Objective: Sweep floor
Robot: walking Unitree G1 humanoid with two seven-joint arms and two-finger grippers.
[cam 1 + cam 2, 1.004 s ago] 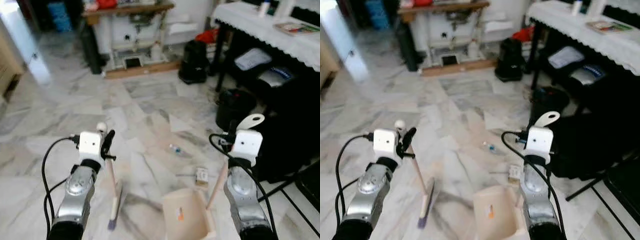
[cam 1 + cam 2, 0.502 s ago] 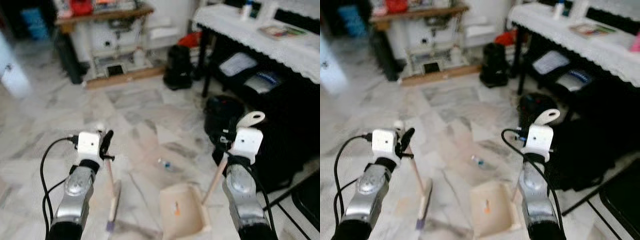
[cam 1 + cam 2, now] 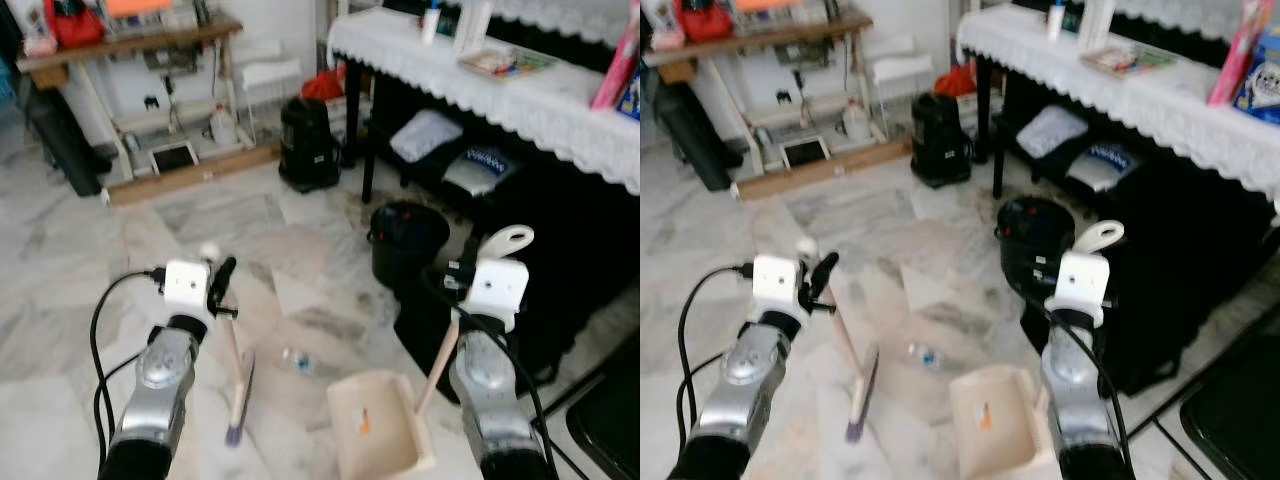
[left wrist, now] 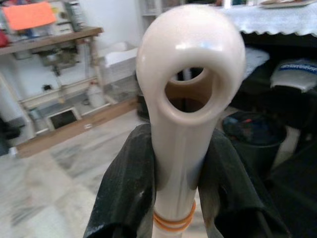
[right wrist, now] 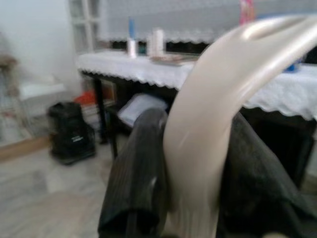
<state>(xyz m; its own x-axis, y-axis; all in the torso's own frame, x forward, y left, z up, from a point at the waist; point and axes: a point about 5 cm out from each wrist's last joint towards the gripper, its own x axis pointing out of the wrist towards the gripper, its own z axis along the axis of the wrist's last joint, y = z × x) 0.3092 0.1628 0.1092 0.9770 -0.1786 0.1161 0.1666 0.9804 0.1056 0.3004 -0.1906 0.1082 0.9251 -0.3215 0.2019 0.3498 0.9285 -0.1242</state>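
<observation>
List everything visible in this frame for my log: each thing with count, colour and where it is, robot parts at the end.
broom: 1, cream handle, purple bristles, head on the floor ahead of the left arm
dustpan: 1, cream, on the floor by the right arm, a small orange scrap inside
small bottle: 1, clear with blue, lying on the floor between broom and dustpan
bin: 1, black, beside the table
table: 1, white lace cloth, on the right, bundles beneath
dark bag: 1, black, on the floor near the table leg
wooden bench: 1, brown, far left, red bag on top
floor: grey-white marble
left gripper: shut on the broom handle
right gripper: shut on the dustpan handle
</observation>
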